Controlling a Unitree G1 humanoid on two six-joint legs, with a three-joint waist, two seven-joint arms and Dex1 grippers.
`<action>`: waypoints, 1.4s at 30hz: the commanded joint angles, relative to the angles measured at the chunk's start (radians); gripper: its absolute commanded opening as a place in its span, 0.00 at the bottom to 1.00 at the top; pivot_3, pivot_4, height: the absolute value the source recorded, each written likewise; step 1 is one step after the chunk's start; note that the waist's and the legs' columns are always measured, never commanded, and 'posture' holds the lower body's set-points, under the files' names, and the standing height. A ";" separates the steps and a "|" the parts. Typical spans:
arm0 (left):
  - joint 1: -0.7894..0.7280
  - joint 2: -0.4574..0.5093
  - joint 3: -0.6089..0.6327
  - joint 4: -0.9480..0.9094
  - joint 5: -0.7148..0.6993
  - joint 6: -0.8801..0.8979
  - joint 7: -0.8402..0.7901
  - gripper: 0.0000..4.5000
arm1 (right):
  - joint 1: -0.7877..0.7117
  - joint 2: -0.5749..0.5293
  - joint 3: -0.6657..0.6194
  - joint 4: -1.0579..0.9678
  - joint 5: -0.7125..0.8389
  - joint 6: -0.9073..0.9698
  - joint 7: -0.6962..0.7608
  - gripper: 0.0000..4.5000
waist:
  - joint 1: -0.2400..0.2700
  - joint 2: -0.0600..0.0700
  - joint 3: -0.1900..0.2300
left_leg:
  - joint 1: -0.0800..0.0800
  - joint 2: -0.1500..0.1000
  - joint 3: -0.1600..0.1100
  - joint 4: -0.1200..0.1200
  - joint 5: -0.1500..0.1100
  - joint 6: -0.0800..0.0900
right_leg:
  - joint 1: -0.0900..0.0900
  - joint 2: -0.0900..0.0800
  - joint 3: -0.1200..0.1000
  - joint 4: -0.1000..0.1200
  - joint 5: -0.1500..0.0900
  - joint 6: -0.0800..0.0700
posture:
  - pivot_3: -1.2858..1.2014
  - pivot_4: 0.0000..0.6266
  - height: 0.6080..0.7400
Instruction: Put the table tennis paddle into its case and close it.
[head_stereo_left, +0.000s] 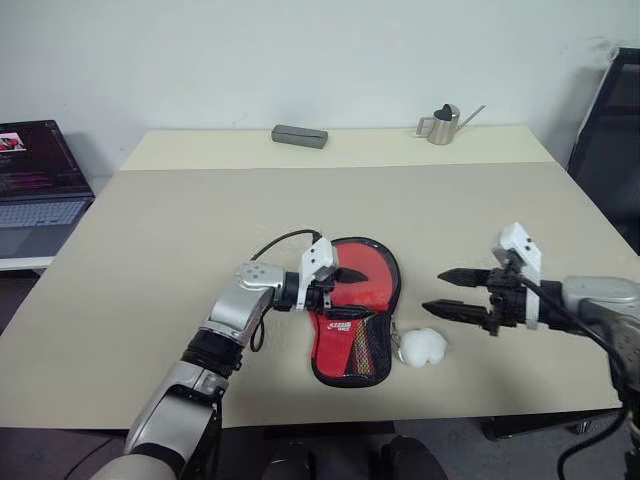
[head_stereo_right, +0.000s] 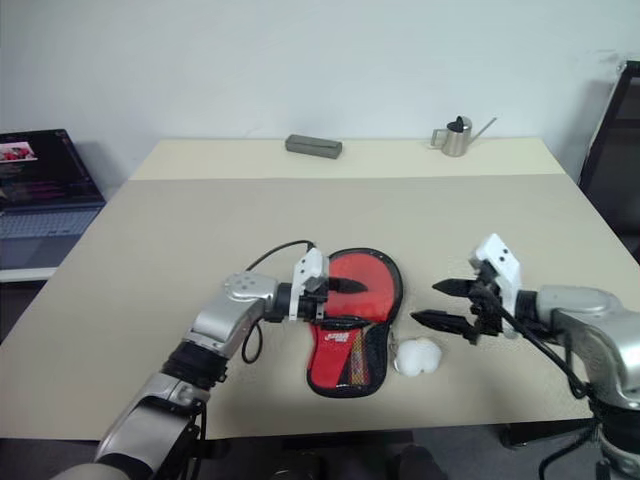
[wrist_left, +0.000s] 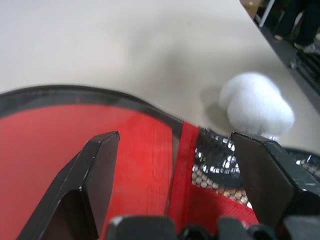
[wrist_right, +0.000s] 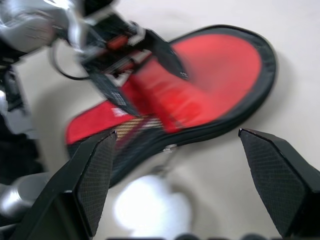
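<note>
The case (head_stereo_left: 357, 300) lies flat near the table's front edge, red side up, with its black mesh pocket and white lettering toward me. The table tennis paddle is hidden; I cannot tell it apart from the red case. My left gripper (head_stereo_left: 345, 286) is open and hovers over the case's narrow middle, pointing right, with one finger (wrist_left: 95, 170) above the round red part and the other above the mesh. My right gripper (head_stereo_left: 432, 291) is open in the air to the right of the case, pointing left, clear of it. The right wrist view looks down on the case (wrist_right: 220, 65).
A white fluffy ball (head_stereo_left: 422, 346) rests by the case's lower right edge. A grey box (head_stereo_left: 299, 136) and a small metal watering can (head_stereo_left: 438, 126) stand at the table's far side. A laptop (head_stereo_left: 35, 190) sits off the left, a black chair (head_stereo_left: 612, 140) off the right.
</note>
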 joint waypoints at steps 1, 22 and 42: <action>-0.027 -0.013 -0.004 0.052 0.032 -0.060 -0.008 0.87 | 0.029 -0.039 -0.053 -0.072 0.083 0.022 -0.001 0.95 | 0.002 -0.001 0.001 | 0.000 0.000 0.000 0.000 0.000 0.000 | 0.001 0.000 -0.001 0.000 0.000 0.001 | 0.52 0.24 1.00; -0.023 -0.048 0.009 0.106 0.064 -0.093 -0.007 0.87 | 0.127 -0.184 0.406 -0.066 -0.311 -0.565 0.055 0.95 | 0.003 -0.003 0.002 | 0.001 0.000 -0.002 0.001 0.000 0.000 | 0.003 -0.001 -0.002 -0.001 -0.002 0.004 | 0.52 0.24 1.00; -0.019 -0.060 0.011 0.103 0.068 -0.090 0.008 0.87 | 0.042 -0.092 0.573 0.153 -0.550 -0.771 0.093 0.82 | 0.002 -0.004 0.002 | 0.002 0.000 -0.002 0.001 0.000 0.000 | 0.003 0.000 -0.002 -0.001 -0.001 0.002 | 0.52 0.24 1.00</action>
